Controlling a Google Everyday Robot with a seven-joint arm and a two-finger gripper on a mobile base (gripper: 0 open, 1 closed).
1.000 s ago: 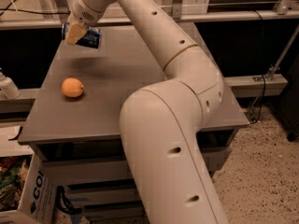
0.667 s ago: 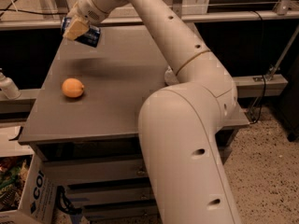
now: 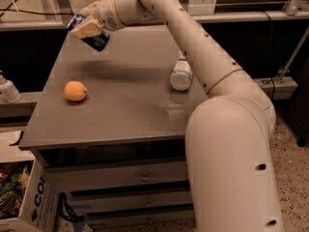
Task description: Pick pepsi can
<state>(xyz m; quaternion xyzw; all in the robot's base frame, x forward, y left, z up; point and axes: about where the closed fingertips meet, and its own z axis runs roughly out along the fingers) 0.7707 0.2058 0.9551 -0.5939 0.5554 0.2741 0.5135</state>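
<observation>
Pepsi can (image 3: pixel 99 41): dark blue, tilted, held clear of the counter (image 3: pixel 120 124) over its far left corner; end effector (image 3: pixel 88 29): fingers clamped on the pepsi can; orange (image 3: pixel 76 91): resting on the counter, left side, well apart from the can; clear bottle (image 3: pixel 181 74): on the counter, right of centre, beside the arm.

My gripper (image 3: pixel 87 29) hangs above the far left corner of the table (image 3: pixel 126 120), clamped on the tilted pepsi can (image 3: pixel 100 42), which is clear of the tabletop. An orange (image 3: pixel 76 91) lies near the left edge. A clear bottle (image 3: pixel 181 75) rests just beside my arm (image 3: pixel 205 57).
</observation>
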